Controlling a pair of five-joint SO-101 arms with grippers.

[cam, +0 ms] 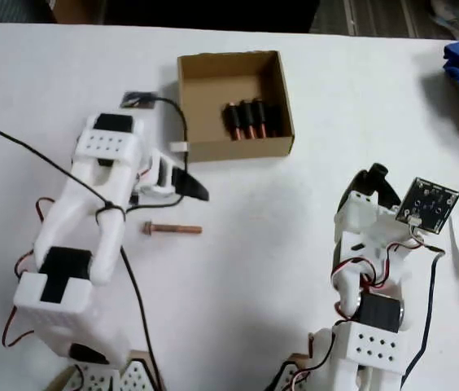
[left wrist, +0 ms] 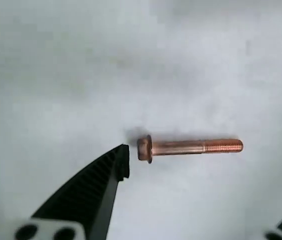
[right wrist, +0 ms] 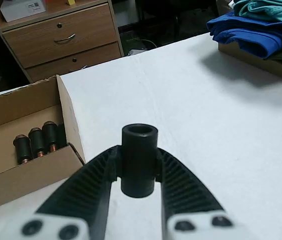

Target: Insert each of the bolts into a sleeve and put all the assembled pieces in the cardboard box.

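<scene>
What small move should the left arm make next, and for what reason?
Probably lower the open left hand and close it on the bolt, which lies free on the table just below it. The right hand already holds a sleeve upright, ready to receive it.

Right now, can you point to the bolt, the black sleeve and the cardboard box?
bolt [left wrist: 191,147]: left wrist view, middle of its shank.
black sleeve [right wrist: 139,160]: right wrist view, its side wall.
cardboard box [cam: 238,149]: high view, outer wall facing the arms.
</scene>
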